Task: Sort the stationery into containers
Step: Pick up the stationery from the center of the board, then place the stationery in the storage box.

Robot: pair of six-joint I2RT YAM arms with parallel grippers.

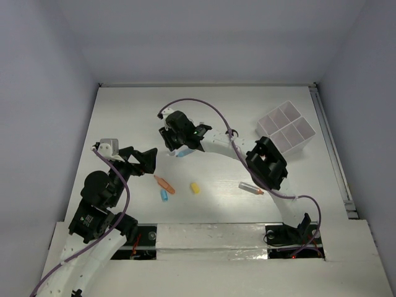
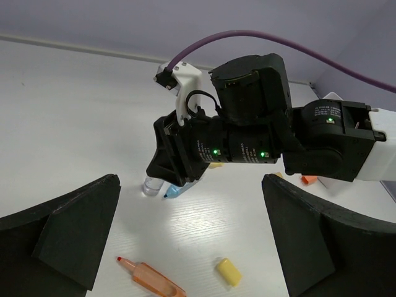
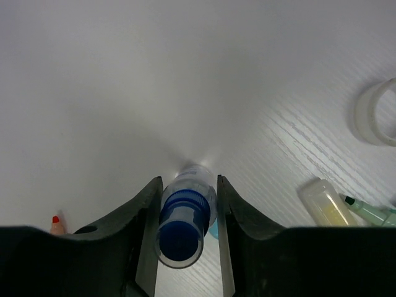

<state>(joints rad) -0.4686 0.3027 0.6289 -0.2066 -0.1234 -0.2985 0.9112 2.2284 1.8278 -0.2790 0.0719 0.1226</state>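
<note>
Just one bottle (image 3: 181,223) — gripped, one tray (image 1: 286,130)

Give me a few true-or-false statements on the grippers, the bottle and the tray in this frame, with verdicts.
1. The right gripper is closed around the blue-capped bottle. True.
2. The left gripper holds the orange highlighter. False: its jaws are wide open and empty, and the highlighter lies on the table.
3. The divided tray holds several pens. False: its compartments look empty in the top view.
4. A yellow cap lies on the table near the orange highlighter. True.
</note>
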